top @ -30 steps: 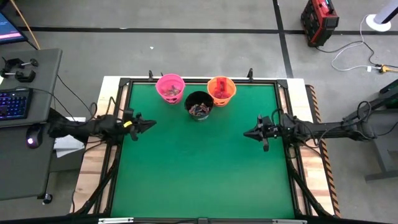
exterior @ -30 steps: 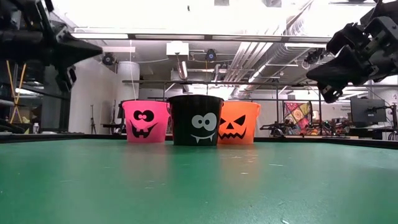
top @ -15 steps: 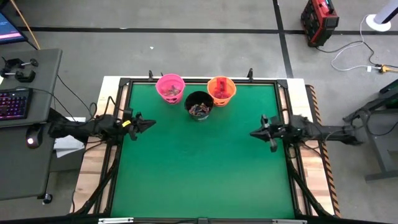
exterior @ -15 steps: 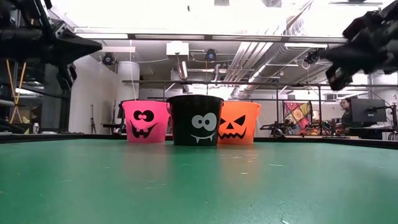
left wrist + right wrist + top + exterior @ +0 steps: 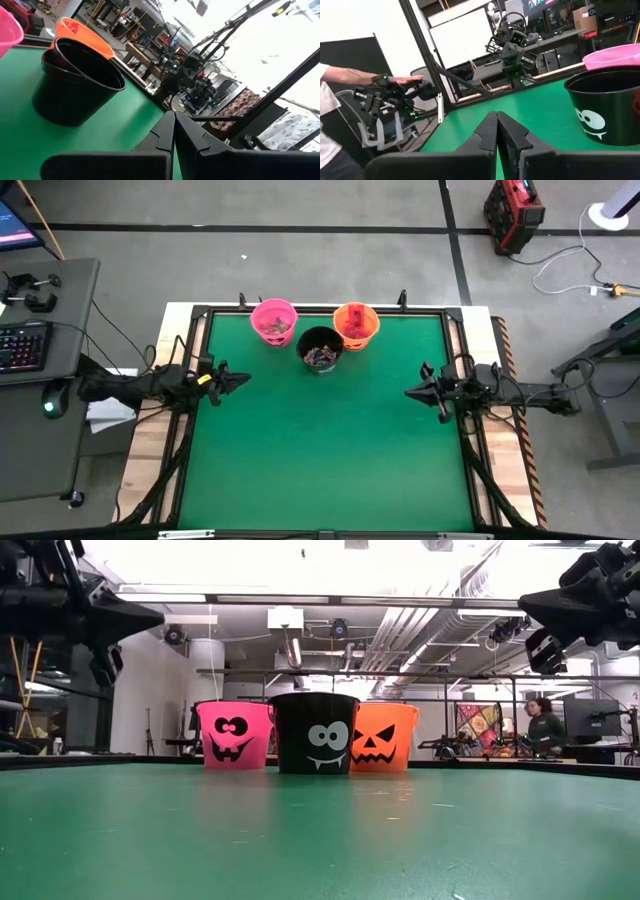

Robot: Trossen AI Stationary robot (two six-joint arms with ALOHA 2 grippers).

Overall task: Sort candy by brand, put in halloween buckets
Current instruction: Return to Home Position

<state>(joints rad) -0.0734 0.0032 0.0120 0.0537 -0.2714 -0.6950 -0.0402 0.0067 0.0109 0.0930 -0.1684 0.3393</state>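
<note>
Pulling back since a second ago, the right gripper [image 5: 412, 392] now hangs just inside the table's right edge, its fingers pressed together on nothing. The left gripper [image 5: 243, 379] has stayed just inside the left edge, likewise closed and empty. The green table [image 5: 320, 460] carries three pails clustered at its far side: the pink bucket [image 5: 273, 320], the orange bucket [image 5: 355, 323], and the black bucket [image 5: 320, 348] between them, slightly nearer. Mixed candy [image 5: 320, 357] lies in the pink and black ones, red packets [image 5: 354, 327] in the orange.
</note>
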